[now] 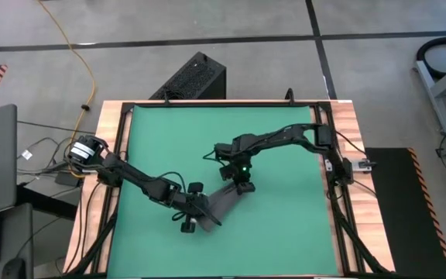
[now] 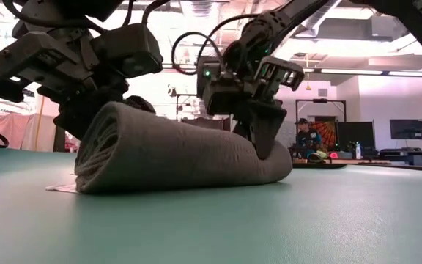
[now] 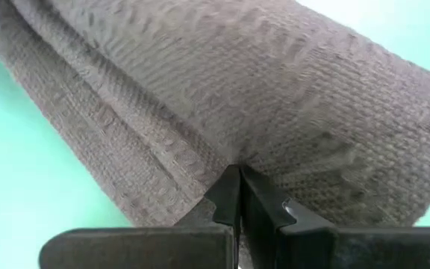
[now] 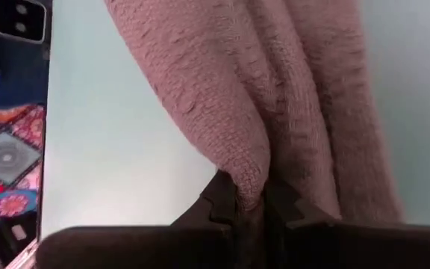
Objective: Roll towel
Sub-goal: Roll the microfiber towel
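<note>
The dark grey towel [image 1: 221, 203] lies rolled into a thick cylinder [image 2: 174, 158] on the green mat [image 1: 285, 232], slanting from near left to far right. A small white tag [image 2: 61, 188] pokes out under its near left end. My left gripper [image 3: 239, 173] is shut at that end of the roll, slanting down onto it. My right gripper [image 4: 251, 196] is at the far right end [image 2: 273, 158], shut on cloth. In the low view the roll hides the left fingertips. My left gripper touches the roll's outer layer [image 3: 239, 158] with its shut fingertips, slanting down from the table's left. The cloth puckers a little at the tips; whether any is caught between them I cannot tell. The roll lies on the mat. My right gripper pinches a bulging fold of the towel [image 4: 246, 175] between its two fingers at the roll's far right end. The fingers slant down onto it from the far side. That end rests on the mat.
Bare green mat lies on all sides of the roll, widest toward the right and far edges. The wooden table border [image 1: 347, 124] frames the mat. A black box [image 1: 196, 77] stands on the floor beyond the far edge. A person [image 2: 306, 136] sits far off in the room.
</note>
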Available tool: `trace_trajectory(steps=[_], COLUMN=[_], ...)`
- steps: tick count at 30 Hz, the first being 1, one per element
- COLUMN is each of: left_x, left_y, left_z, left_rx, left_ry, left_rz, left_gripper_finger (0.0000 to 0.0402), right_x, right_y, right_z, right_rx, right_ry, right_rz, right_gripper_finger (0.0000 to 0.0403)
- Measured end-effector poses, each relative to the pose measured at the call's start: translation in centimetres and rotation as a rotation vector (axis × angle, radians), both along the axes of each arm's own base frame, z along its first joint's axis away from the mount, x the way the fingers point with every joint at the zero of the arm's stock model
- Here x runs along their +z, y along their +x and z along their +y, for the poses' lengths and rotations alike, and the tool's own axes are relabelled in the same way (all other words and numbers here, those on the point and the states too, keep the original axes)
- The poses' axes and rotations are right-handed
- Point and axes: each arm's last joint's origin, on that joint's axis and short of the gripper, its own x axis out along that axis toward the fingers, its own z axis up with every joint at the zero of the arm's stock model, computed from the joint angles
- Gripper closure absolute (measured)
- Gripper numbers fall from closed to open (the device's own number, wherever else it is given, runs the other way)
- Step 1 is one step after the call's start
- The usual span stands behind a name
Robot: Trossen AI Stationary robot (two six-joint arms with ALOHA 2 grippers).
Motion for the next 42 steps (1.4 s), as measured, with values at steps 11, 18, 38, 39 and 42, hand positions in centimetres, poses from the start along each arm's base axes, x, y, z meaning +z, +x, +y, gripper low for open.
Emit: trace_trajectory(steps=[11,18,38,39,42], left_x=[0.1,0.1,0.2,0.2,0.3], left_y=[0.0,0.0,0.0,0.0,0.1], left_z=[-0.1,-0.1,-0.3,-0.3,-0.3], left_rx=[-0.016,-0.026,-0.107,-0.106,-0.107], left_ry=[-0.017,-0.024,-0.085,-0.086,-0.089], left_rz=[0.002,0.002,0.017,0.016,0.007], left_gripper_finger=[0.0401,0.0401,0.0401,0.0401,0.0401], right_x=[3.4,1.7,1.2,0.9,-0.3], right_y=[1.5,2.3,4.7,4.8,5.3], right_z=[-0.2,-0.4,-2.0,-2.1,-2.2], right_rx=[-0.011,-0.036,-0.208,-0.227,-0.275], right_ry=[0.029,0.058,0.096,0.091,0.105], right_rz=[-0.038,-0.032,-0.087,-0.082,-0.038], right_gripper_finger=[0.0364,0.0364,0.0364,0.0364,0.0364])
